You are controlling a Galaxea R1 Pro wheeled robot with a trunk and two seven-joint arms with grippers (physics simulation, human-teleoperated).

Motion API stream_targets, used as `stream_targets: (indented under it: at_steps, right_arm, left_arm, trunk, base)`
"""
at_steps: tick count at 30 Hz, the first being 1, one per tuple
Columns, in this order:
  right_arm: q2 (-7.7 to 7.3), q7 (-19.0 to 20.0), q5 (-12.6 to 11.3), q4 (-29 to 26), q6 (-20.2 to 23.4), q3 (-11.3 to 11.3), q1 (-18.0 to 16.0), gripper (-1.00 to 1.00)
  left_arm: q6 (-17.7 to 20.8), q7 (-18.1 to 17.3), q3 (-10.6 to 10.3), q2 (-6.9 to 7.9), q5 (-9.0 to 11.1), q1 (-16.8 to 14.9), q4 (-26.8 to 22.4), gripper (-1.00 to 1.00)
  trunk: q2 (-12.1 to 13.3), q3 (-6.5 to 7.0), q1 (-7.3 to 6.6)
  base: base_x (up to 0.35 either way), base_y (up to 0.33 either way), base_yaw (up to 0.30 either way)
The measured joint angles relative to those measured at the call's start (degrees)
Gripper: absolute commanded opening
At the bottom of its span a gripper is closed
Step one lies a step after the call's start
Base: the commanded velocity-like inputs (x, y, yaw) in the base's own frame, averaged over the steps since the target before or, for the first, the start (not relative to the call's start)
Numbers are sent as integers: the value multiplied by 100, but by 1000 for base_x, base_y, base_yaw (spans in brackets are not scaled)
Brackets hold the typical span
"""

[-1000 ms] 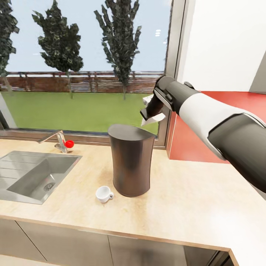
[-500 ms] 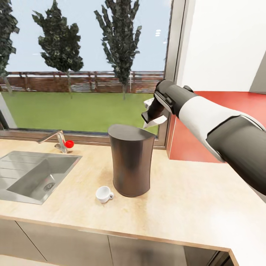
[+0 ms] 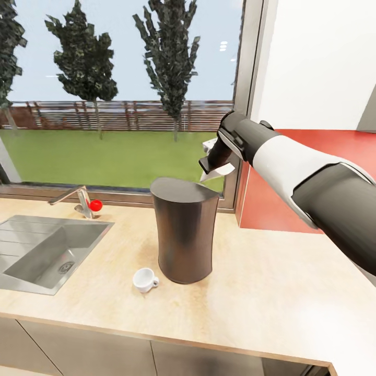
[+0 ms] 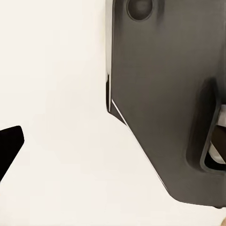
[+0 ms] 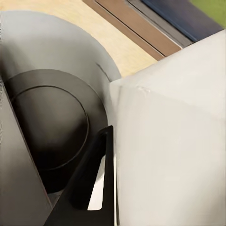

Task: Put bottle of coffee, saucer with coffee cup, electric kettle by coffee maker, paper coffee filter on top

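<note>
Right claw [image 3: 213,168], centre-right of the head view, pinches the paper filter [image 3: 222,171] just above the coffee maker [image 3: 184,230]; released off-centre, it could slide off onto the counter [image 3: 271,292]

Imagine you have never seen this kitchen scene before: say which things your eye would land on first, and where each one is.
First comes the tall dark coffee maker standing mid-counter on the kitchen countertop. Just above its rim, on the window side, the right gripper holds the paper coffee filter, which looms large and pale in the right wrist view. Next, the small white coffee cup sits at the coffee maker's base, toward the steel sink.
</note>
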Motion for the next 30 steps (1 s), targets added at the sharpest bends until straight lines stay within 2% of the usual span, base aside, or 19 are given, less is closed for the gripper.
stream_targets:
  at_steps: [7,8,10,30]
  right_arm:
    - [0,236,5,8,1,-1,0,-100]
    - [0,776,-10,10,9,-16,0,-100]
    - [0,850,27,14,2,0,0,-100]
    - [-58,891,30,19,0,0,-1,-100]
  left_arm:
    - [0,-1,0,0,0,0,1,100]
    - [0,-1,0,0,0,0,1,100]
    - [2,-3,0,0,0,0,-1,100]
    - [8,-20,0,0,0,0,-7,100]
  trunk:
    - [0,0,0]
    - [0,0,0]
    - [0,0,0]
    - [0,0,0]
  base:
    - [0,0,0]
    - [0,0,0]
    - [0,0,0]
    - [36,-46,0]
